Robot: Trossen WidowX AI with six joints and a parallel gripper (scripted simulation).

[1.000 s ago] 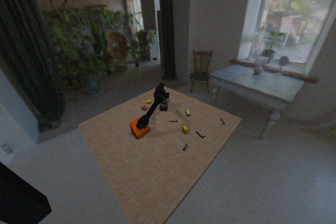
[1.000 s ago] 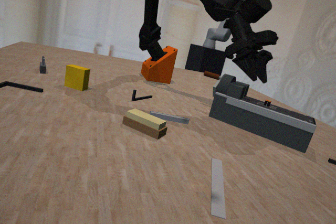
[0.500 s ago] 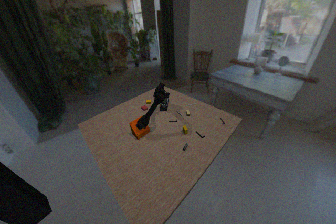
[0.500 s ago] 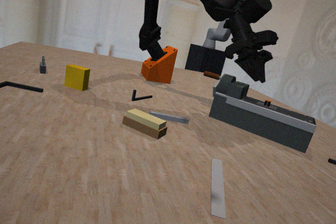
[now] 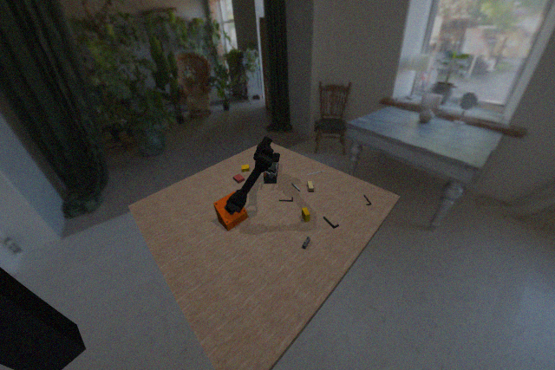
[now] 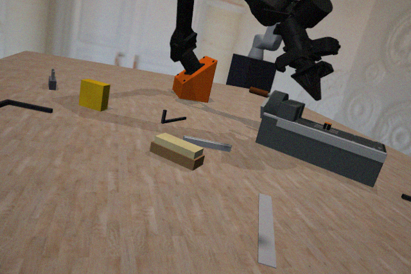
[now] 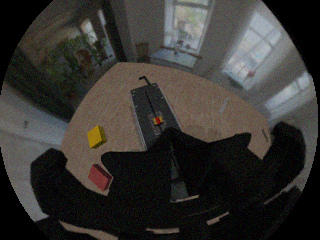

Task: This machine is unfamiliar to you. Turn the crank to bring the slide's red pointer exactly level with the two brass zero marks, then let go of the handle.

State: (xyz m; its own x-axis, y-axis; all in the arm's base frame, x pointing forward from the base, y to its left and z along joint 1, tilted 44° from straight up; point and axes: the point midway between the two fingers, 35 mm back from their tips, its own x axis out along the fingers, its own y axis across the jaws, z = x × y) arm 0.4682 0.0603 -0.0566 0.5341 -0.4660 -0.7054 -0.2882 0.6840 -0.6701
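Tool [image 6: 318, 98] [image 7: 168, 130] hangs shut above machine's [image 6: 318, 151] [image 7: 142, 117] long edge.

orange base [image 5: 225, 218] | red block [image 5: 238, 178] near yellow block [image 5: 244, 168]

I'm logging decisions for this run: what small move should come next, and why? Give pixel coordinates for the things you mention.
Probably open the gripper [image 6: 319, 98] [image 7: 168, 130] and ease toward the brown crank handle [image 6: 259, 92]: the fingers are shut on nothing, above the grey machine [image 6: 318, 154] [image 7: 141, 117], apart from that handle.

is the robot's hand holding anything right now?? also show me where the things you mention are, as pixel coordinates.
The black two-fingered hand [image 5: 271, 171] [image 6: 318, 99] [image 7: 168, 130]: closed, holding nothing, above the dark grey box-shaped machine [image 6: 318, 151] [image 7: 145, 117].
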